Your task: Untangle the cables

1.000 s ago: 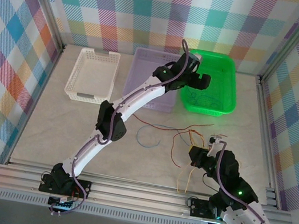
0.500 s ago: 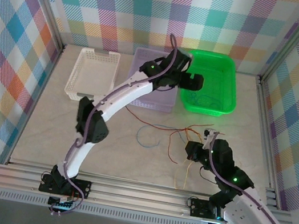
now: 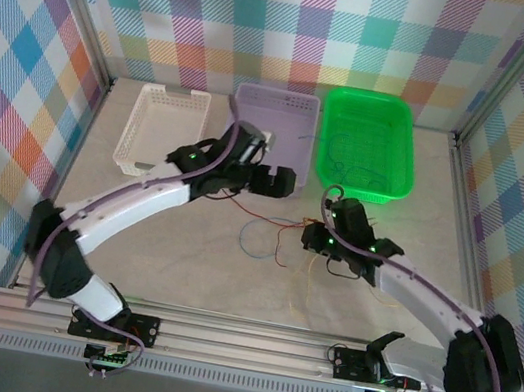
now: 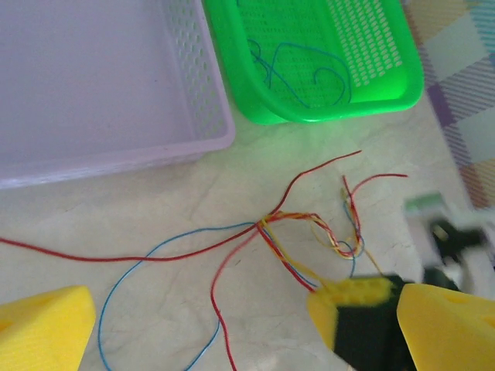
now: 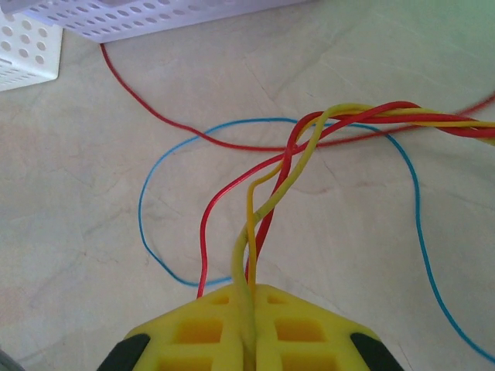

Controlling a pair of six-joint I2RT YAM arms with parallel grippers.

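1. Pinching the twisted red and yellow strands of the cables (image 5: 340, 124) between the closed yellow fingers (image 5: 193, 332) of the right gripper (image 5: 249, 297), right of the table's centre.
2. Hovering with the left gripper (image 3: 280, 181) just on the near side of the purple basket (image 3: 278, 92), yellow fingers (image 4: 42, 325) spread wide and gripping nothing.
3. Sprawling across the pale table (image 3: 189, 264) between the two grippers, red, yellow and blue wires meeting in one knot, a blue loop and a long red tail trailing left.
4. Lying apart in the green basket (image 3: 373, 96) at far right, a loose blue wire (image 4: 309, 73).
5. Flanking the purple basket on the left, a white basket (image 3: 169, 90).
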